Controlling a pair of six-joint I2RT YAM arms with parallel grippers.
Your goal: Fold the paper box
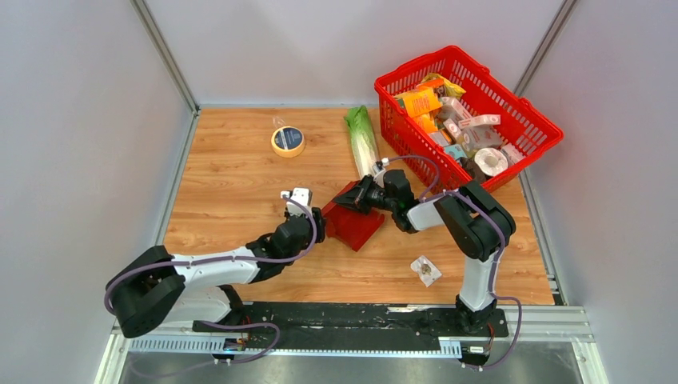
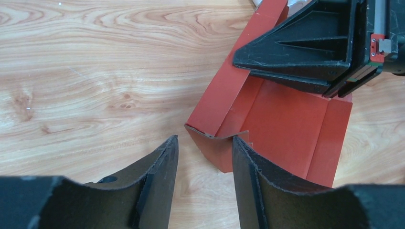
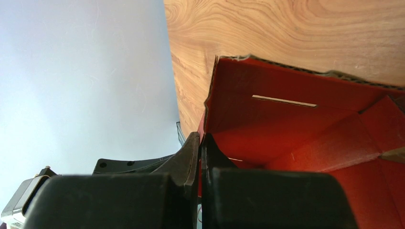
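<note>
The dark-red paper box [image 1: 357,224] lies partly folded on the wooden table, with one side wall and a corner flap raised. My right gripper [image 1: 361,194] is shut on the box's far wall; in the right wrist view its jaws [image 3: 200,139] pinch the wall's edge, with the box's inside [image 3: 296,124] in front. My left gripper [image 1: 317,221] is open at the box's near-left corner. In the left wrist view its fingertips [image 2: 204,143] stand either side of the raised corner flap of the box [image 2: 286,124]. The right gripper [image 2: 305,47] shows there over the box's far end.
A red mesh basket [image 1: 416,65] full of packaged goods stands at the back right. A head of green cabbage [image 1: 362,140] lies behind the box. A tape roll [image 1: 288,141] is at the back left. A small clear packet [image 1: 425,270] lies front right.
</note>
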